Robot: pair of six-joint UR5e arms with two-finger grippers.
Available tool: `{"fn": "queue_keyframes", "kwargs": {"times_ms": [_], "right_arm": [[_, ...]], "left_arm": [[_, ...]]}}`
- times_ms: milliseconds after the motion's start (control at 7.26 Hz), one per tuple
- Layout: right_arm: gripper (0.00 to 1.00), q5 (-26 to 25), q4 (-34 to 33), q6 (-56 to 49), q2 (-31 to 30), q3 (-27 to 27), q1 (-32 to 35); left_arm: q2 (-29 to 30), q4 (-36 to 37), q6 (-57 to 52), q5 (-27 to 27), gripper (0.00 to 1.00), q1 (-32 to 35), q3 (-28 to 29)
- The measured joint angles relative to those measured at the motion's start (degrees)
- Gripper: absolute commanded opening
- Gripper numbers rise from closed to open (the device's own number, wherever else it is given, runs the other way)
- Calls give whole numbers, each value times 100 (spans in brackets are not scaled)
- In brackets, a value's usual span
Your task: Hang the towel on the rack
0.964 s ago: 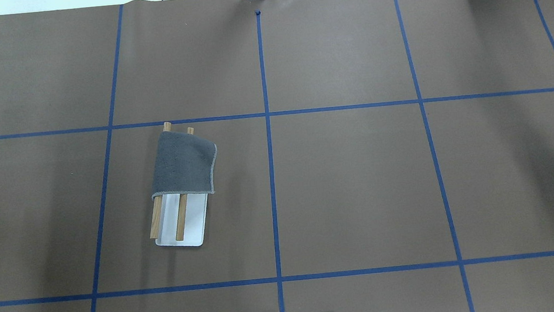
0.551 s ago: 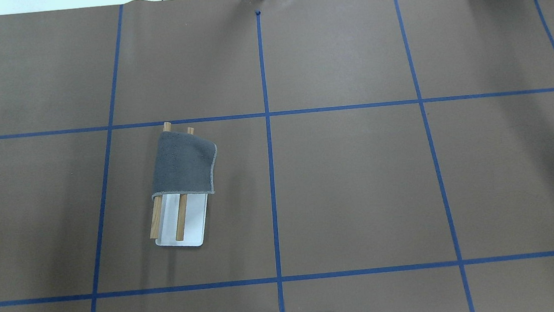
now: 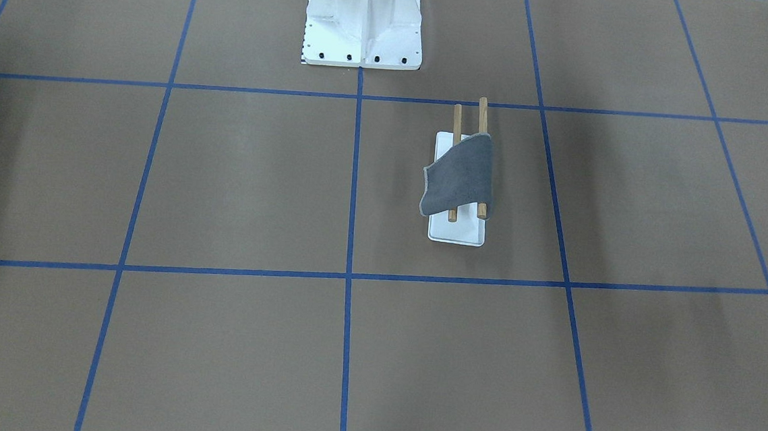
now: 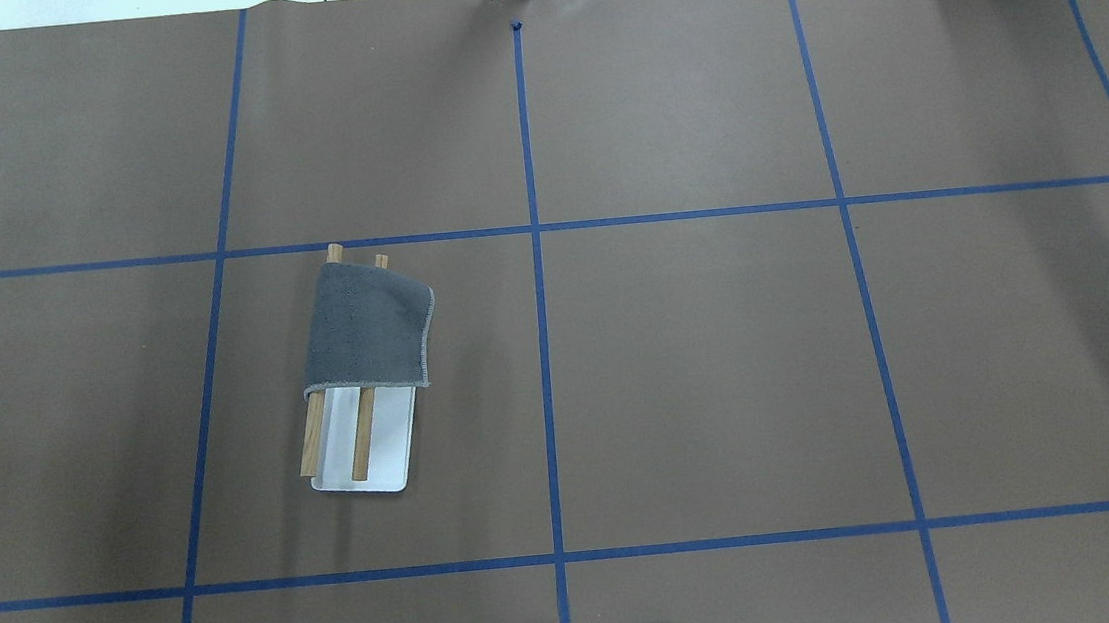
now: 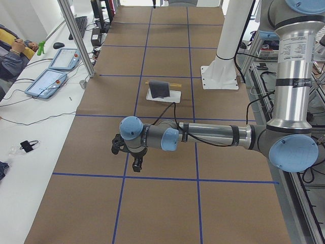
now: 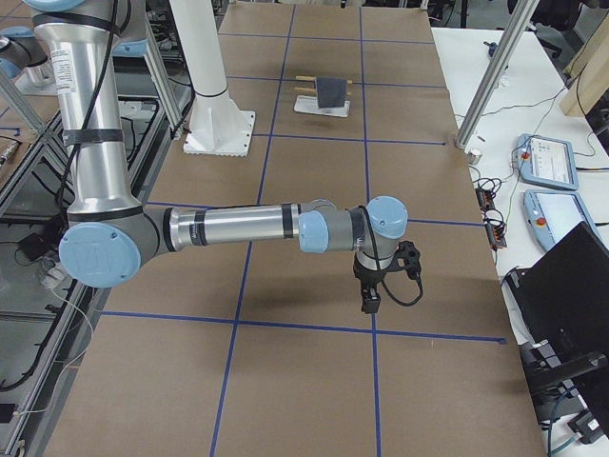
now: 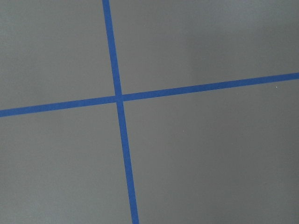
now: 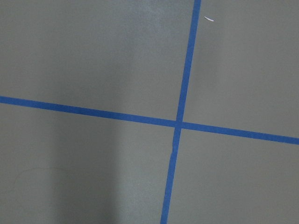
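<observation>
The dark grey towel (image 4: 368, 333) hangs draped over the far half of the rack's two wooden rods (image 4: 362, 437), one side drooping toward the white base (image 4: 396, 446). It also shows in the front view (image 3: 460, 177) on the rack (image 3: 457, 233). My left gripper (image 5: 136, 165) hovers over bare table far from the rack, seen from the left side. My right gripper (image 6: 369, 303) hovers far on the other side, seen from the right side. Both are open. Both wrist views show only brown paper and blue tape.
The white robot pedestal (image 3: 364, 18) stands at the table's near middle edge. Blue tape lines (image 4: 534, 253) grid the brown table cover. Tablets (image 5: 51, 76) and a metal post (image 5: 76, 35) stand along the operators' side, where a person sits.
A dark tip at the right edge of the overhead view one second ago has left that view. The towel and rack have not moved.
</observation>
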State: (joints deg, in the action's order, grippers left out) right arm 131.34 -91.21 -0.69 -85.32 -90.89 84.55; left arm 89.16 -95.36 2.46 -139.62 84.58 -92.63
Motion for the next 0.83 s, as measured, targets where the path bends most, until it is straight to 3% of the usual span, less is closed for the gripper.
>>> {"fn": "queue_keyframes", "kwargs": {"times_ms": [826], "right_arm": [[100, 32, 7, 14, -76, 25, -8]], "left_arm": [[4, -11, 33, 26, 98, 5, -49]]}}
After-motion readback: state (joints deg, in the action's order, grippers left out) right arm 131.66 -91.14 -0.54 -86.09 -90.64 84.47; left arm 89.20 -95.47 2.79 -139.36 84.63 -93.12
